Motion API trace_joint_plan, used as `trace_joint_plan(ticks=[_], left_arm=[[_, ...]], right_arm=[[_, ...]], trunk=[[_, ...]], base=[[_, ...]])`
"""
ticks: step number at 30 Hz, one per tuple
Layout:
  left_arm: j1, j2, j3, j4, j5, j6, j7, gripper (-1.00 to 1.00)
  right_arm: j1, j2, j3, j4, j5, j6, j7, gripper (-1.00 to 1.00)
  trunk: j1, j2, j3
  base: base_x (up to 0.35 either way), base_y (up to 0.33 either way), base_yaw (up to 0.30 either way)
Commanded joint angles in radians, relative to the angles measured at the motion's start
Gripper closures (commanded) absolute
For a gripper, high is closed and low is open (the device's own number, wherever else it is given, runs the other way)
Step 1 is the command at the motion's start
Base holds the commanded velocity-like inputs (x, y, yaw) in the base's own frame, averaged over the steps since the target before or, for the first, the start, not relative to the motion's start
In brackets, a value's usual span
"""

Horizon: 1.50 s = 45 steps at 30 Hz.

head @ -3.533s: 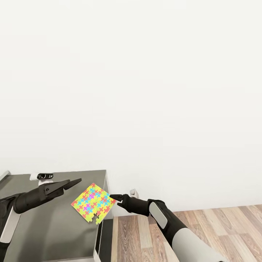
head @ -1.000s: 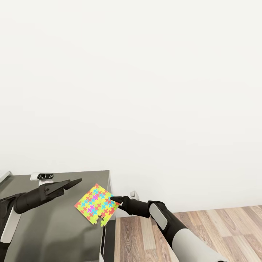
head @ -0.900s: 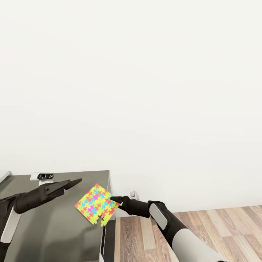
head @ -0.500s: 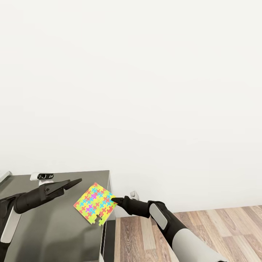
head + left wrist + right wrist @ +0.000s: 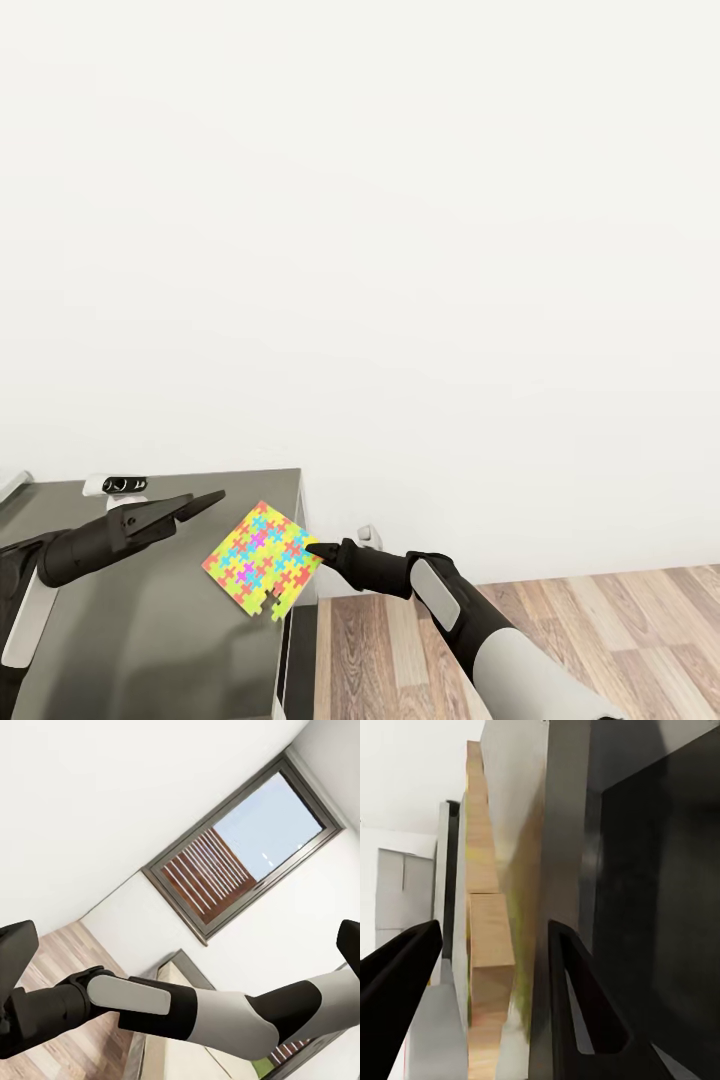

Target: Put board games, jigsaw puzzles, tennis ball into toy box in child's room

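Above dark table (image 5: pixel 150 620) corner: jigsaw puzzle (image 5: pixel 261 560), right fingers (image 5: pixel 318 549) holding its edge.

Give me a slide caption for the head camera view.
Right gripper holding a jigsaw puzzle over the dark table.

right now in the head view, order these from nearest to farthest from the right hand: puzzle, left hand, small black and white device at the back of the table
1. Puzzle: at the right hand's tips, by the table's right edge.
2. Left hand: further left, above the table.
3. Device: farthest, at the table's back left by the wall.
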Motion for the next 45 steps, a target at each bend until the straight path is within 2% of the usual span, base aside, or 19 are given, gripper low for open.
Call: trace_joint_plan(ticks=[1,32,37,45], left_arm=[[0.0,0.0,0.0,0.0,-0.001,0.011,-0.004,-1.0],[0.0,0.0,-0.001,0.0,-0.004,0.008,-0.004,-1.0],[0.0,0.0,0.0,0.0,-0.004,0.008,-0.004,-1.0],[0.0,0.0,-0.001,0.0,-0.004,0.008,-0.004,-1.0]], right_arm=[[-0.001,0.0,0.001,0.0,-0.002,0.004,-0.001,1.0],[0.001,0.0,-0.008,-0.008,-0.014,-0.003,0.004,1.0],[0.001,0.0,-0.006,-0.009,-0.016,-0.046,0.011,1.0],[0.001,0.0,-0.002,-0.009,-0.015,-0.059,0.017,1.0]], trunk=[[-0.004,0.007,0.002],[-0.123,0.224,0.099],[-0.142,0.259,0.115],[-0.173,0.315,0.14]], base=[[0.0,0.0,0.0],[0.0,0.0,0.0],[0.0,0.0,0.0],[0.0,0.0,0.0]])
